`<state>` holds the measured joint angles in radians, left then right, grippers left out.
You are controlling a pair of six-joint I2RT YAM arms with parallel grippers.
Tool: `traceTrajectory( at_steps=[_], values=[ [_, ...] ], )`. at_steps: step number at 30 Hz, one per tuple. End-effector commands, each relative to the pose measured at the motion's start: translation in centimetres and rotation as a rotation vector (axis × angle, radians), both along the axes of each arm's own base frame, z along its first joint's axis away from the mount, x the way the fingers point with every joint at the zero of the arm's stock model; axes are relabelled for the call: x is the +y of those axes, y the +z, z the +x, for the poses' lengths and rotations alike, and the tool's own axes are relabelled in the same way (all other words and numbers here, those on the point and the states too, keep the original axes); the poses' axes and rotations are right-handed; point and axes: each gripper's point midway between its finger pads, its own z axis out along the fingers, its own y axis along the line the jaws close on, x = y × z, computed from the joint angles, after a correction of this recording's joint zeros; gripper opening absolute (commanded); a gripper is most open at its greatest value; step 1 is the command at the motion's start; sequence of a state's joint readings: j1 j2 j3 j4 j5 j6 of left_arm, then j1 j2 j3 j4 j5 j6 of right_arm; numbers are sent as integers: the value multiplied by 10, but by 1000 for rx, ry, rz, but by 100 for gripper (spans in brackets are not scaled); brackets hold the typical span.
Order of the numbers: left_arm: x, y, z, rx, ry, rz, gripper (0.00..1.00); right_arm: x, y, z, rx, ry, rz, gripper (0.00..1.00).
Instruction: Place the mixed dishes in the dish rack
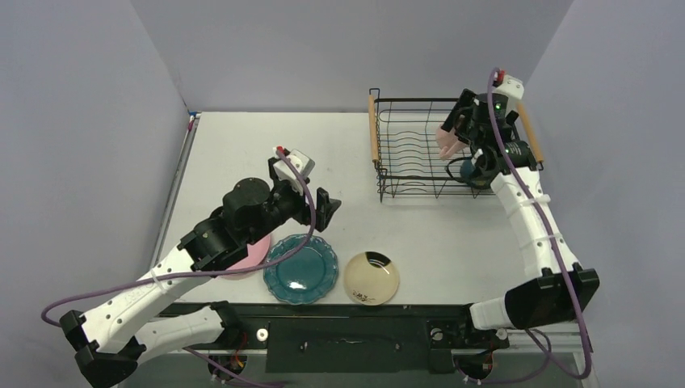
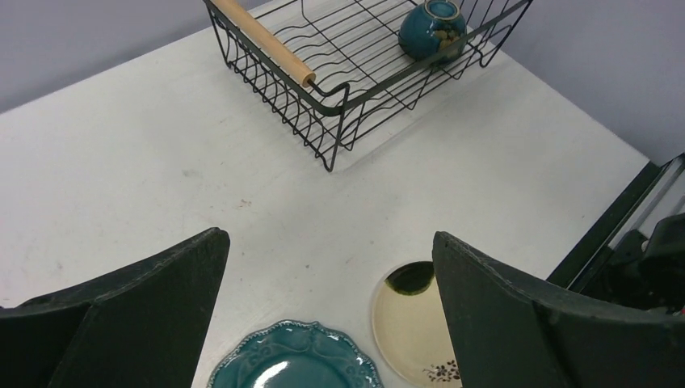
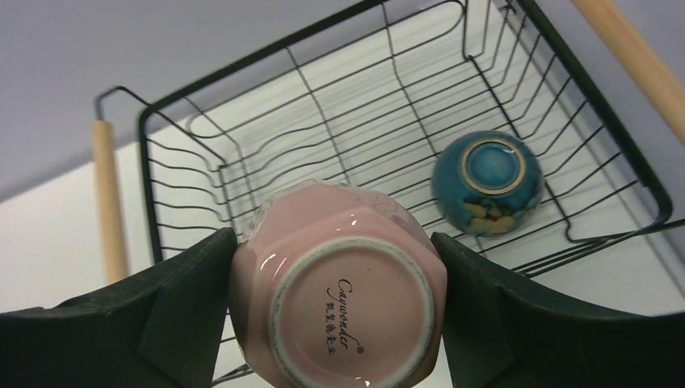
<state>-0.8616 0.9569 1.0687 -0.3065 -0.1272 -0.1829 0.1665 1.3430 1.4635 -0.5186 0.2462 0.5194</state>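
The left arm (image 1: 186, 259) stretches from its base at the near left corner diagonally up and to the right, elbow low and wrist level. The left gripper (image 1: 327, 206) has its jaws spread wide with nothing between them. The right arm (image 1: 525, 218) rises steeply from its base, wrist bent over at the top. The right gripper (image 3: 331, 242) is clamped on either side of a cup (image 3: 339, 295).

Top view overlooks the whole table (image 1: 266, 145); both wrist views share the dish rack (image 2: 262, 40).
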Motion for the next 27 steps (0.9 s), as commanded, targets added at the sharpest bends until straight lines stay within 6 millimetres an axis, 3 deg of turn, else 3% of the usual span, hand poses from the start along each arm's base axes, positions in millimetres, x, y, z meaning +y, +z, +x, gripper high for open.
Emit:
traceTrajectory(
  at_steps=[1, 4, 6, 10, 20, 27],
  values=[
    [12, -2, -5, -117, 17, 135, 96, -25, 12, 23, 44, -7, -190, 0],
    [20, -7, -1, -138, 63, 134, 97, -29, -5, 39, 134, 9, -266, 0],
    [23, -16, 0, -141, 77, 127, 97, -32, -26, 51, 218, 11, -312, 0],
    [30, -16, 0, -146, 105, 99, 96, -34, -43, 57, 285, 31, -352, 0],
    [31, -18, 1, -142, 112, 91, 97, -37, -111, 67, 450, 30, -382, 0],
    [29, -21, 3, -132, 108, 94, 97, -43, -134, 69, 482, -5, -391, 0]
  ],
)
